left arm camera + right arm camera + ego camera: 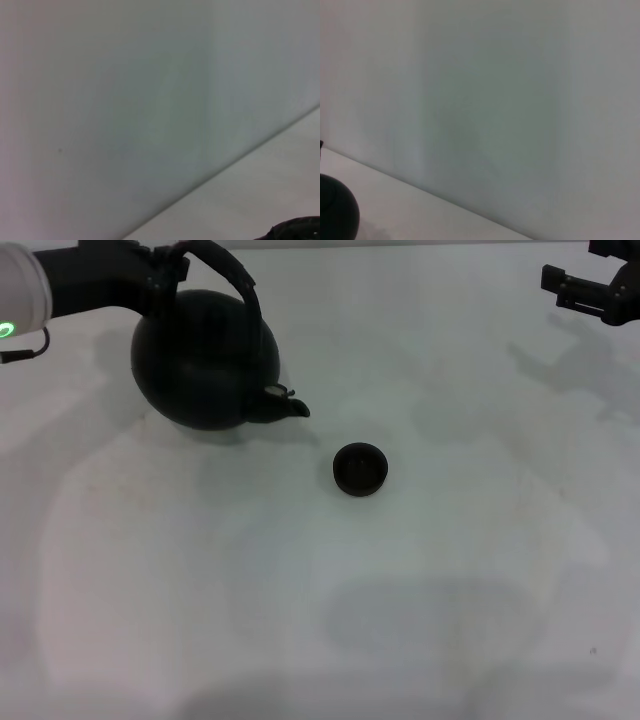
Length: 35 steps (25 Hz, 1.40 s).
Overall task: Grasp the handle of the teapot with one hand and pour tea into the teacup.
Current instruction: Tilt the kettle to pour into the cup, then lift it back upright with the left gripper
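The black teapot (205, 360) is at the far left of the white table, tipped a little so its short spout (290, 408) points toward the teacup (360, 469). My left gripper (165, 275) is shut on the arched handle (235, 285) at the pot's top. The small dark teacup stands upright near the table's middle, just beyond the spout tip and apart from it. My right gripper (560, 287) hangs open and empty at the far right. A round part of the teapot (335, 212) shows in the right wrist view, and a dark edge (297, 230) shows in the left wrist view.
The white table (320, 620) stretches wide in front of and to the right of the cup. A pale wall lies behind the table's far edge.
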### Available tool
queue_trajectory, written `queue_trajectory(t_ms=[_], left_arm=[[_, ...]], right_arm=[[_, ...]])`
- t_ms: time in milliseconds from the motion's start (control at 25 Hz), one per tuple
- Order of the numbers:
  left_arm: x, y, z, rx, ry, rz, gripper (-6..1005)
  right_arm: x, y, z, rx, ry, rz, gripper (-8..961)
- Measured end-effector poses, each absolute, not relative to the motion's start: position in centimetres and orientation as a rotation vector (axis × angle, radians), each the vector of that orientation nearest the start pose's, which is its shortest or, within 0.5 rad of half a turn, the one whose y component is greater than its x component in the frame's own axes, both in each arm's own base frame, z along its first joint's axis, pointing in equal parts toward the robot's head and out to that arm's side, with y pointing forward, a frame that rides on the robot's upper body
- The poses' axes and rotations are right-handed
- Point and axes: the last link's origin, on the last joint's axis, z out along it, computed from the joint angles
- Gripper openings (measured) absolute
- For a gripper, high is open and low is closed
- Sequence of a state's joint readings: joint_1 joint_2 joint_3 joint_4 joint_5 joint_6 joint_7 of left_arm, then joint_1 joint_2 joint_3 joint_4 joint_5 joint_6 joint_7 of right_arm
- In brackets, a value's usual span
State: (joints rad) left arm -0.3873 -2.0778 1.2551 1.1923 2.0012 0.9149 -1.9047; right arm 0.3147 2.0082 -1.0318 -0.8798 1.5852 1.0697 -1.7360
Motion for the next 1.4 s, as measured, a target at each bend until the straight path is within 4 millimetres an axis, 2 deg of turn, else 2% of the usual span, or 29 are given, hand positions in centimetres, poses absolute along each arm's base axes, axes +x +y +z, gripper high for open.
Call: queue_trajectory(t_ms=[360, 560, 760, 1400], left_arm=[[-20.3, 39.5, 2.4, -2.361, -0.491, -0.156, 137], [-19.3, 39.5, 1.6, -2.378, -0.432, -0.055, 131], [-17.8, 39.2, 0.5, -2.404, -0.375, -0.005, 125], [-16.0, 39.5, -0.2, -2.393, -0.284, 0.075, 114]], right_arm=[[29.7, 35.9, 5.9, -2.241, 0.598, 0.56, 835], [29.5, 36.0, 5.9, -2.247, 0.592, 0.561, 828], [29.4, 36.1, 5.8, -2.248, 0.589, 0.561, 819], [29.6, 36.3, 5.9, -2.237, 0.59, 0.554, 792]])
